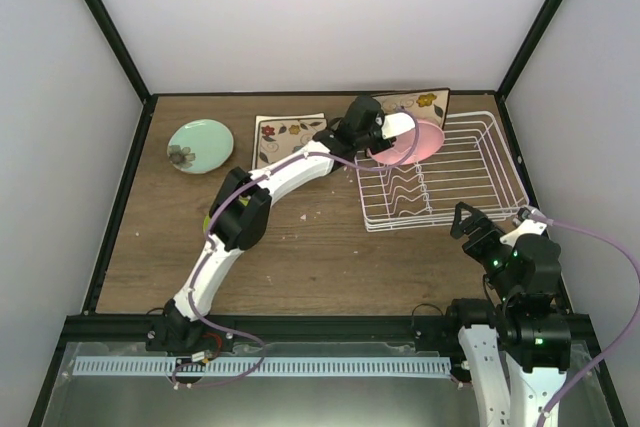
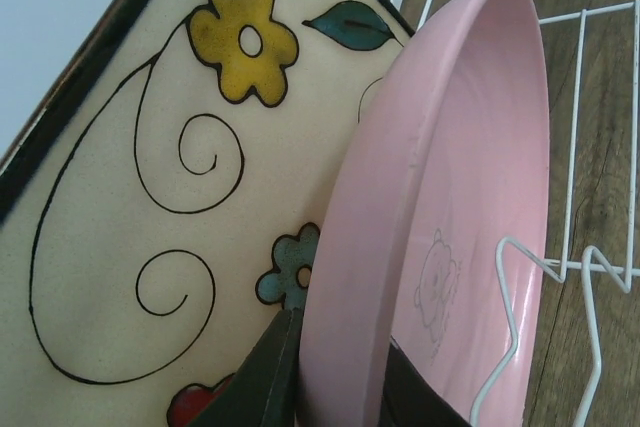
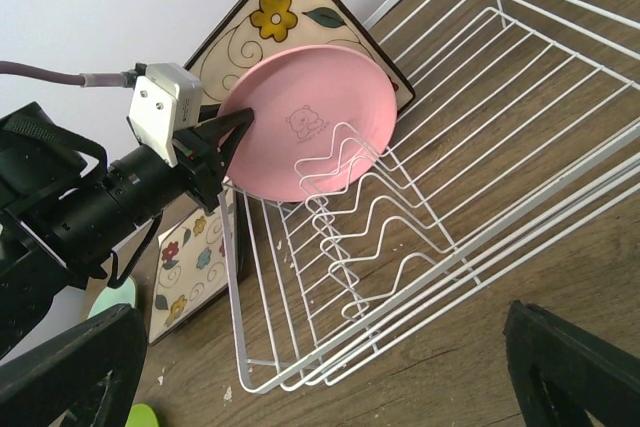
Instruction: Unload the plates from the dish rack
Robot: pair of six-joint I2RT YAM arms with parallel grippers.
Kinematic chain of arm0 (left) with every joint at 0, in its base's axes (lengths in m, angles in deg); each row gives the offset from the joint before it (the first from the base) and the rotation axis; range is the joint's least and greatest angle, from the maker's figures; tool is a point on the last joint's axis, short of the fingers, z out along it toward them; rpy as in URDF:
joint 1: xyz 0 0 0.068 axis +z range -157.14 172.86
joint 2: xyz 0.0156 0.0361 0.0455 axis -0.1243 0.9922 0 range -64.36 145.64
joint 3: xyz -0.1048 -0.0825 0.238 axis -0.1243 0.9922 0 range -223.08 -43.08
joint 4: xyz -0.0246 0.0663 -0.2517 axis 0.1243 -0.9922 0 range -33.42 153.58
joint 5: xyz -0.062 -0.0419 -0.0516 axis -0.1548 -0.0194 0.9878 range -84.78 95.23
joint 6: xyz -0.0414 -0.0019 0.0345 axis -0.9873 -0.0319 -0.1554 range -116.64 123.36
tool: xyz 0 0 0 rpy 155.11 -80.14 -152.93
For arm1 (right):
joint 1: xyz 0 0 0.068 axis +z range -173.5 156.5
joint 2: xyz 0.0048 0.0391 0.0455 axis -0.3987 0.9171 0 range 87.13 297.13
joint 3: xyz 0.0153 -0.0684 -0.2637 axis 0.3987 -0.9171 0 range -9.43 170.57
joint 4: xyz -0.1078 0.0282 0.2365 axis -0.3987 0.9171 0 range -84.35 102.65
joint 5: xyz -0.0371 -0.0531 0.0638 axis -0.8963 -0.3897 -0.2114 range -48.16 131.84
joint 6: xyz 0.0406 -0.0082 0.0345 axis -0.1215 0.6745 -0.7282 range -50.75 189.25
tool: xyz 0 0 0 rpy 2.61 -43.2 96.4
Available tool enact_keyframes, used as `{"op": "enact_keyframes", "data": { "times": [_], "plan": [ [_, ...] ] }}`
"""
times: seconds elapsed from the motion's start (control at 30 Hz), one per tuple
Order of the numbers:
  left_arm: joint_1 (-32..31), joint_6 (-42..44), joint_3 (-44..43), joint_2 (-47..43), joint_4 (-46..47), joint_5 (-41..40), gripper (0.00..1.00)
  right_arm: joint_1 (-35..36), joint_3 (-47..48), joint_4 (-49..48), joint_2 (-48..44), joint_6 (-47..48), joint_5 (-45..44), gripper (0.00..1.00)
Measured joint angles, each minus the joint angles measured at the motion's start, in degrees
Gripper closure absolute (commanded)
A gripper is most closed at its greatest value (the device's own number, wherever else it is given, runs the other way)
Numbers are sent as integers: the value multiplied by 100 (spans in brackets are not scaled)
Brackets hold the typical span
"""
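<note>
**At the dish rack's far-left corner: pink plate in the left claw**

Left of the dish rack [image 1: 470, 162], flat on the bench [image 1: 320, 247]: mint-green plate [image 1: 200, 144], then the flat square plate [image 1: 290, 137], flowered, just beside the rack's left wall.

At the rack's far-left corner: left claw [image 1: 385, 139] clenched on the pink plate [image 1: 412, 142], fingers [image 2: 265, 377] astride its left rim, one on each face. Pink plate on edge inside the rack, tilted back toward the upright square plate [image 1: 420, 102] at the rack's far side. Touching it or merely close, cannot tell. Inside or just outside the far wall, cannot tell either.

Pink disc lying roughly left to right along that far wall, wire dividers [image 1: 402, 190] against its near face. Likely way out: up and leftward along its own plane, away from the wires.

At the rack's near-right corner: right claw [image 1: 472, 215] released, fingers spread wide, off the wire, well apart from both standing plates. Nearer arm for those two: the left.
</note>
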Motion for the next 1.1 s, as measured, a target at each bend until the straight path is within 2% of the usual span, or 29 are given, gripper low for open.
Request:
{"op": "enact_keyframes", "data": {
  "times": [0.37,0.63,0.8,0.9,0.97,1.1],
  "plan": [
    [11,-4,35,-413,-321,-144,96,0,-31,-33,0,-9,7,0],
    [37,-210,35,-1591,-313,-179,96,0,-240,-186,-4,-72,98,0],
    [236,-979,35,-2511,-286,-138,96,0,-389,-236,-50,-175,120,0],
    [850,-1910,33,-3029,-278,-48,96,0,-450,-304,-85,-221,144,0],
    [1589,-2669,85,-3331,-247,55,96,0,-522,-374,-101,-264,177,0],
    [3403,-3987,866,-3934,-142,214,96,0,-662,-487,-107,-326,219,0]
  ]
}}
